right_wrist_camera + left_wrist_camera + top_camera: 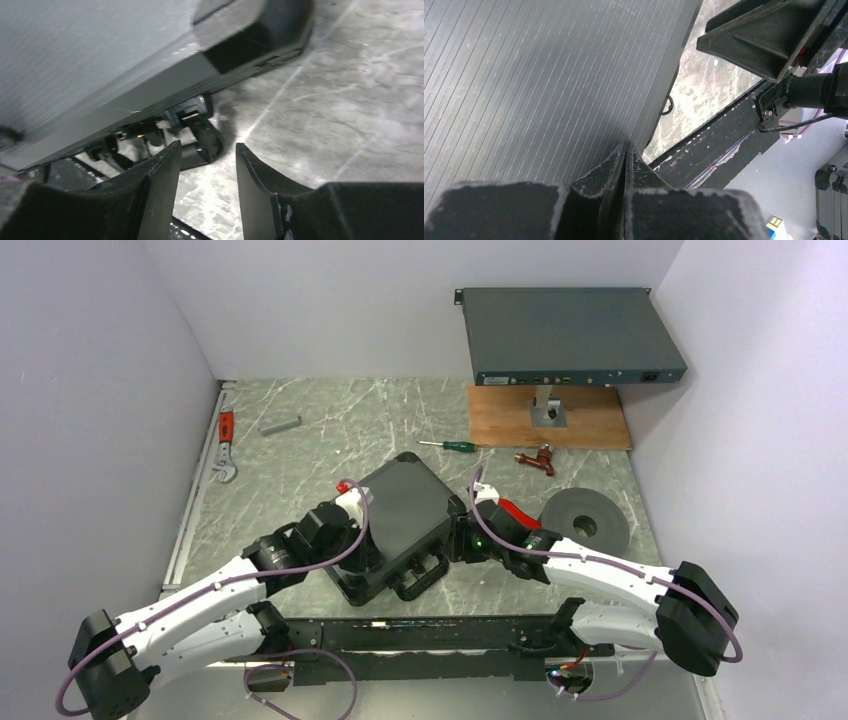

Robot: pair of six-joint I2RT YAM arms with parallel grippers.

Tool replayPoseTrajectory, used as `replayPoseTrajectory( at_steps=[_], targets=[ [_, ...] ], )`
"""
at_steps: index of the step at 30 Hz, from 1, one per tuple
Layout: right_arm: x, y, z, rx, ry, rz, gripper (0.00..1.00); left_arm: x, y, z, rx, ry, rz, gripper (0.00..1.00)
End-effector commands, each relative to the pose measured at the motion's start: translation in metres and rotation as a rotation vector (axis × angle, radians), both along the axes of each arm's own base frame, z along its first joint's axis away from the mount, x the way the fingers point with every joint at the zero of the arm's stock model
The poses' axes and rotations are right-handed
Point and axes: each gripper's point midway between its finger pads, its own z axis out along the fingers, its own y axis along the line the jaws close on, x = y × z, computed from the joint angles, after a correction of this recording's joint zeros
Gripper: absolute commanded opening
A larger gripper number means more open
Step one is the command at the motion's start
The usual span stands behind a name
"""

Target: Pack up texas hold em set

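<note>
The black briefcase (405, 515) lies closed in the middle of the table, its handle (420, 581) toward the near edge. My left gripper (366, 560) is shut and empty, its tips on the ribbed lid (549, 75) near the lid's front edge (626, 145). My right gripper (463, 540) is open and empty, low beside the case's right side. In the right wrist view the case (100, 75) fills the upper left, and its handle (210, 141) lies just beyond my open fingers (207, 147). Dice, chip stacks and blue button are out of view.
A large grey disc (587, 523) lies right of the case, behind my right arm. A green-handled screwdriver (447, 446) lies behind the case, and a red tool (535, 459) to its right. A wooden board (548, 415) with a grey rack unit (565, 335) is at the back right. A wrench (226, 445) lies at the left wall.
</note>
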Motion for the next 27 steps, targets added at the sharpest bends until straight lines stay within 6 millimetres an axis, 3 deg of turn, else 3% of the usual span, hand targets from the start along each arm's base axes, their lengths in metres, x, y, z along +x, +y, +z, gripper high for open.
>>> replayPoseTrajectory(
  at_steps=[1, 8, 18, 24, 27],
  targets=[
    [0.000, 0.031, 0.021, 0.148, -0.049, 0.073, 0.45, -0.037, 0.046, -0.062, 0.242, 0.187, 0.038, 0.07],
    [-0.014, 0.046, 0.015, 0.229, -0.022, 0.123, 0.38, -0.038, 0.047, -0.066, 0.253, 0.193, 0.041, 0.05],
    [-0.036, 0.047, -0.005, 0.207, 0.033, 0.168, 0.28, -0.038, 0.048, -0.067, 0.257, 0.189, 0.043, 0.00],
    [-0.052, 0.039, -0.021, 0.220, 0.096, 0.142, 0.00, -0.039, 0.049, -0.067, 0.247, 0.179, 0.057, 0.00],
    [-0.060, 0.038, -0.026, 0.245, 0.121, 0.116, 0.00, -0.040, 0.051, -0.069, 0.249, 0.179, 0.063, 0.00]
  ],
)
